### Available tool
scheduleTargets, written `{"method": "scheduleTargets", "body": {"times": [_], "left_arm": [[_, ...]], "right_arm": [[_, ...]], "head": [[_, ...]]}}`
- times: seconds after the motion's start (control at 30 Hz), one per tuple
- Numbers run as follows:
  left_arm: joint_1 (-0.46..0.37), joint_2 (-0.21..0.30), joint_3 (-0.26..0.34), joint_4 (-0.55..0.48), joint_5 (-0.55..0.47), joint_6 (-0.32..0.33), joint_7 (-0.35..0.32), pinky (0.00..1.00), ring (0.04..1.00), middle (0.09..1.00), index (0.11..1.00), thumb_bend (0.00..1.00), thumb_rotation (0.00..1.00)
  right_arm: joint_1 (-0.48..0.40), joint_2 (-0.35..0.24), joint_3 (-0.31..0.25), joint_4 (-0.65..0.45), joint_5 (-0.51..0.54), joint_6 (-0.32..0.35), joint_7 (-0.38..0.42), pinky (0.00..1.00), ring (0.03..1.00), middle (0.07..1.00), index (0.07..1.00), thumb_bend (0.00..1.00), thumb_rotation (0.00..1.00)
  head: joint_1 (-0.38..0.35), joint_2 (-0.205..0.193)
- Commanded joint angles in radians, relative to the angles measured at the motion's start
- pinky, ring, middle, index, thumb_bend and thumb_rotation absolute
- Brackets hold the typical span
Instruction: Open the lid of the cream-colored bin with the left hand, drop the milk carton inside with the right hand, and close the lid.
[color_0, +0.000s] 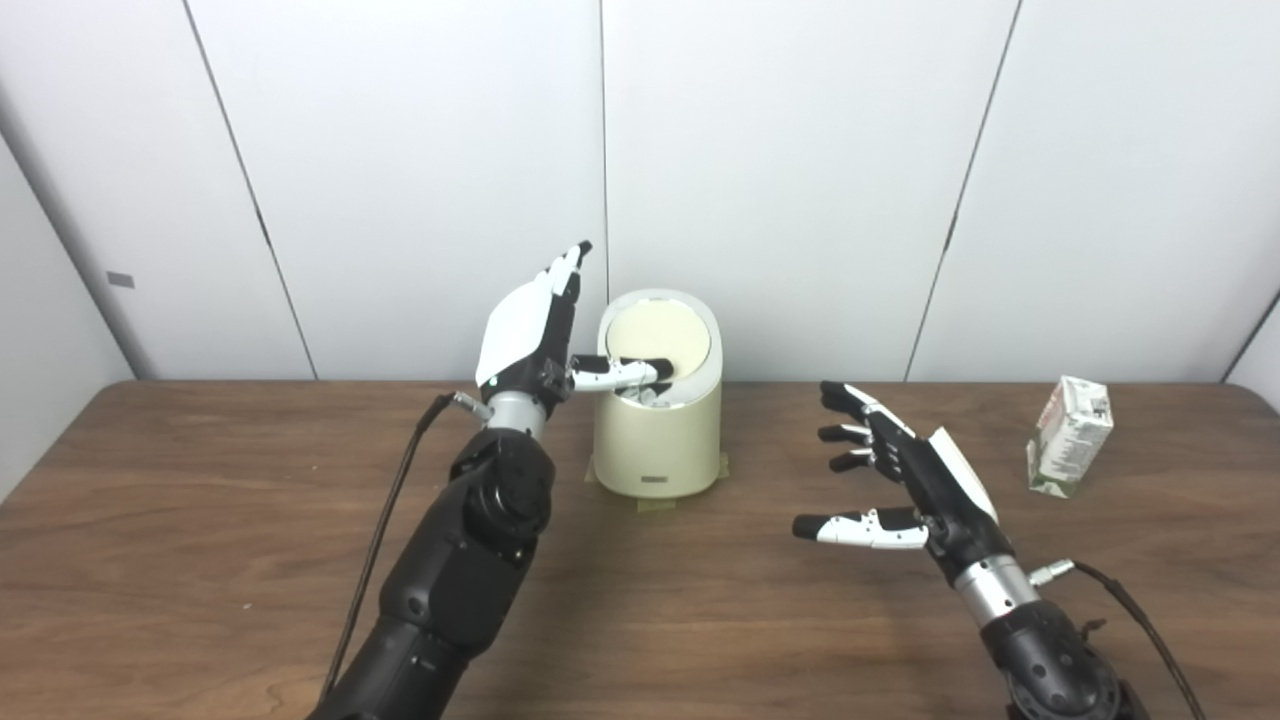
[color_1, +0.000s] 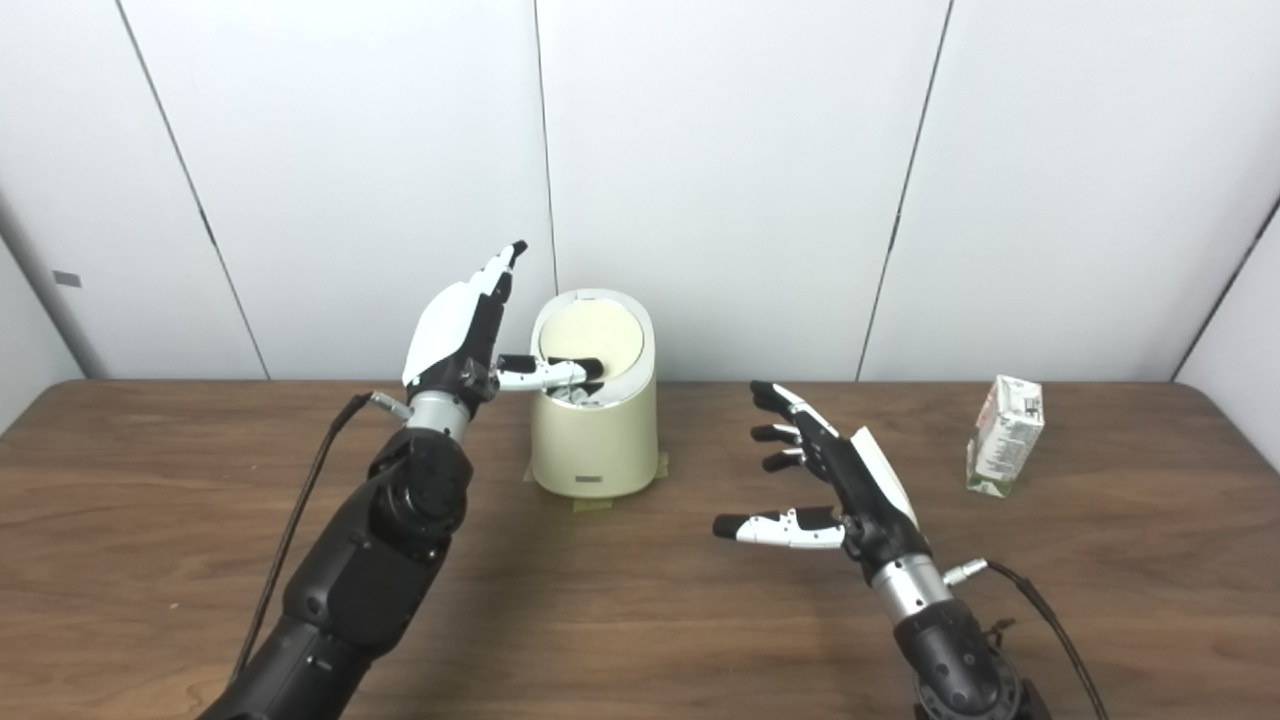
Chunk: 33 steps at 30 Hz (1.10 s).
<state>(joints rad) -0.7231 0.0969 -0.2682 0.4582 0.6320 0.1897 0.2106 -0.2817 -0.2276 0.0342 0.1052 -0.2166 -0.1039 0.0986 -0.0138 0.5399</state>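
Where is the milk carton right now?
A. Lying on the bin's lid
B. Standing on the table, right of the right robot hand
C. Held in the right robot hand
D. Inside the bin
B: the milk carton stands on the table, apart from the open right robot hand.

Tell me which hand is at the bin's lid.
The left hand: its thumb reaches over the cream bin's rim under the raised lid. The right hand hovers open, apart.

Bare table (color_0: 700, 600) btwn right hand (color_0: 915, 480) & milk carton (color_0: 1070, 436); nothing blocking.
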Motion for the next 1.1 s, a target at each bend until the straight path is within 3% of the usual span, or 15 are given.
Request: {"method": "scheduleTargets", "body": {"times": [0.0,0.2,0.4,0.63,0.77,0.9,1.07], "left_arm": [[-0.063,0.01,-0.014,-0.006,0.055,0.002,0.056,0.99,1.0,1.0,1.0,1.0,0.33],[-0.068,0.03,-0.074,0.044,0.169,0.031,0.123,0.96,1.0,1.0,1.0,1.0,0.26],[-0.08,0.078,-0.177,0.028,0.33,0.136,0.097,0.95,1.0,1.0,1.0,1.0,0.18],[-0.056,0.106,-0.207,-0.001,0.366,0.155,0.053,0.97,1.0,1.0,1.0,1.0,0.14],[-0.039,0.094,-0.165,-0.027,0.314,0.135,0.058,0.97,1.0,1.0,1.0,1.0,0.18],[-0.025,0.054,-0.036,-0.093,0.125,0.05,0.055,0.94,1.0,1.0,1.0,0.98,0.23],[-0.024,0.041,0.103,-0.18,-0.089,-0.018,-0.01,0.85,1.0,1.0,1.0,0.95,0.28]], "right_arm": [[-0.04,-0.004,-0.011,-0.04,0.004,-0.007,-0.019,0.66,0.793,0.888,0.884,0.78,0.28],[-0.031,-0.003,-0.015,-0.049,0.008,-0.001,-0.015,0.67,0.799,0.892,0.885,0.77,0.27],[-0.028,-0.002,-0.014,-0.052,0.012,0.001,-0.015,0.67,0.8,0.891,0.886,0.77,0.27],[-0.029,-0.001,-0.015,-0.041,0.008,-0.007,-0.022,0.66,0.794,0.885,0.883,0.79,0.3],[-0.028,-0.005,-0.016,-0.034,0.012,-0.015,-0.021,0.67,0.799,0.889,0.885,0.79,0.29],[-0.026,-0.01,-0.016,-0.038,0.01,-0.011,-0.018,0.67,0.803,0.889,0.885,0.78,0.29],[-0.03,-0.015,-0.015,-0.023,0.012,-0.025,-0.017,0.67,0.802,0.886,0.885,0.78,0.3]], "head": [[0.0,0.001],[0.001,0.005],[0.004,0.008],[0.001,0.008],[0.003,0.005],[0.006,0.004],[0.012,0.004]]}}
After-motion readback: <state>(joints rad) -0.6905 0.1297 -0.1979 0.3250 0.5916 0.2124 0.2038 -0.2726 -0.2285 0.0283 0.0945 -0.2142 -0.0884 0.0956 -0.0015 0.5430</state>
